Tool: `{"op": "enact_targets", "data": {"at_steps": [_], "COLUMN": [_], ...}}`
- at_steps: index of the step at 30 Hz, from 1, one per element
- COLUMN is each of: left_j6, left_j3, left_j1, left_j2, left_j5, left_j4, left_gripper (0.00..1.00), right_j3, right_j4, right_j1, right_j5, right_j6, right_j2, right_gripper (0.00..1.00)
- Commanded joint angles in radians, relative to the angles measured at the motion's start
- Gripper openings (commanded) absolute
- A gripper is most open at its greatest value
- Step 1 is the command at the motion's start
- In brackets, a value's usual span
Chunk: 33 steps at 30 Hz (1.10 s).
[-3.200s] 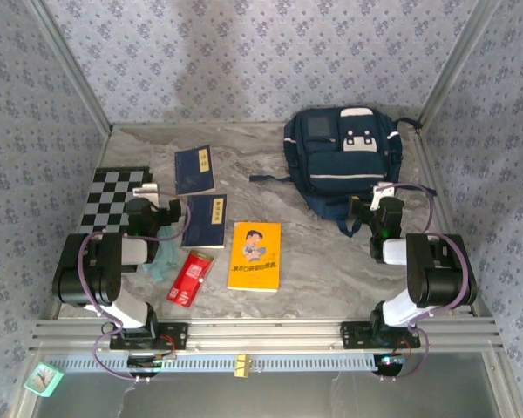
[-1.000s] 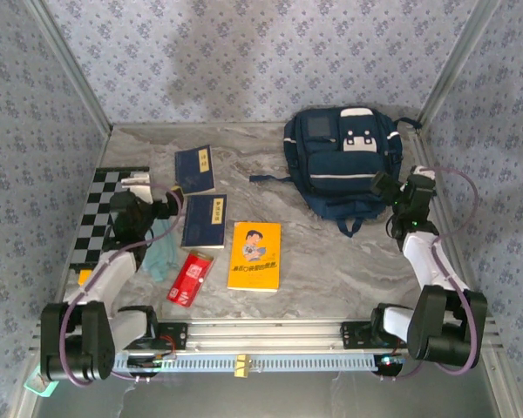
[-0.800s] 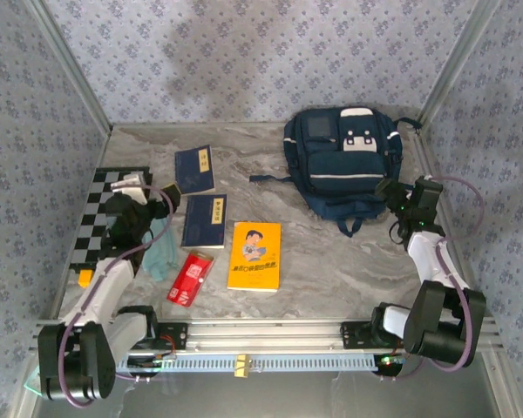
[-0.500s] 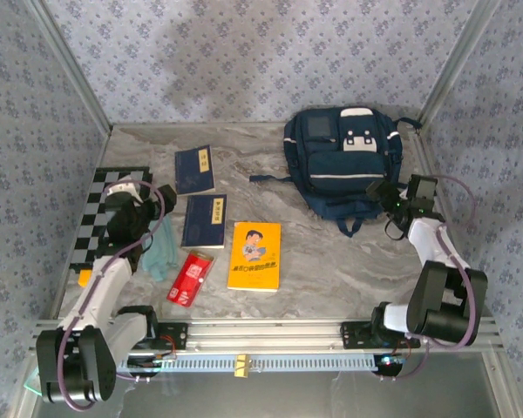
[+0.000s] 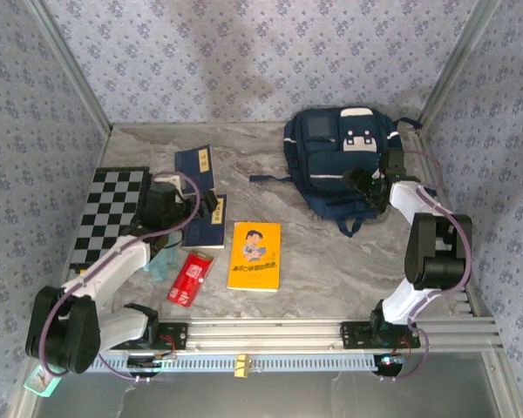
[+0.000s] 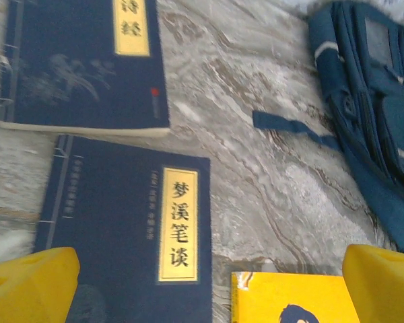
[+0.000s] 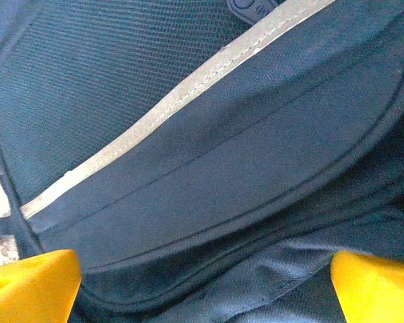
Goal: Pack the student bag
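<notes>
With right end effector [image 5: 363, 181] released directly over large navy-blue fabric backpack [image 5: 327, 161], left end effector [image 6: 202, 282] released above thin navy-blue paper booklet [image 6: 114, 235]: better to lower slowly, pinch only the front pocket [image 7: 209, 195] at its edge, not drag it sideways.

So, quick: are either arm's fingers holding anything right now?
Left gripper: open, holding nothing, above a navy booklet.
Right gripper: open, holding nothing, close over the student bag.
</notes>
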Motion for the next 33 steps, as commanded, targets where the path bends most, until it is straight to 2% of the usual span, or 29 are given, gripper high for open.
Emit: {"op": "enact_targets", "data": {"at_steps": [1, 7, 14, 17, 19, 22, 24, 28, 33], "left_j6": [-0.021, -0.019, -0.034, -0.038, -0.04, -0.046, -0.054, -0.078, -0.088], "left_j3": [0.07, 0.145, 0.186, 0.19, 0.187, 0.185, 0.186, 0.207, 0.296], "left_j1": [-0.047, -0.104, -0.118, -0.124, -0.126, -0.134, -0.147, -0.192, -0.276], "left_j2": [0.05, 0.13, 0.173, 0.166, 0.155, 0.142, 0.145, 0.183, 0.29], "left_j5": [-0.004, -0.008, -0.017, -0.023, -0.027, -0.029, -0.032, -0.029, -0.029], "left_j4": [0.009, -0.015, -0.028, -0.035, -0.043, -0.047, -0.043, -0.016, 0.004], "left_gripper": [1.0, 1.0, 1.0, 1.0, 1.0, 1.0, 1.0, 1.0, 1.0], "right_j3": [0.049, 0.015, 0.019, 0.043, 0.051, 0.04, 0.027, 0.027, 0.041], "right_j4": [-0.041, 0.046, 0.205, 0.222, 0.201, 0.116, 0.056, -0.06, -0.081], "right_j1": [0.034, 0.149, 0.402, 0.486, 0.503, 0.476, 0.421, 0.251, 0.056], "right_j5": [0.009, -0.024, 0.01, 0.059, 0.08, 0.117, 0.129, 0.083, 0.023], "right_j6": [-0.009, 0.08, 0.276, 0.291, 0.27, 0.215, 0.171, 0.082, -0.007], "right_j2": [0.071, 0.119, 0.162, 0.119, 0.07, -0.026, -0.083, -0.133, -0.111], "right_gripper": [0.94, 0.88, 0.89, 0.92, 0.93, 0.96, 0.98, 0.96, 0.92]}}
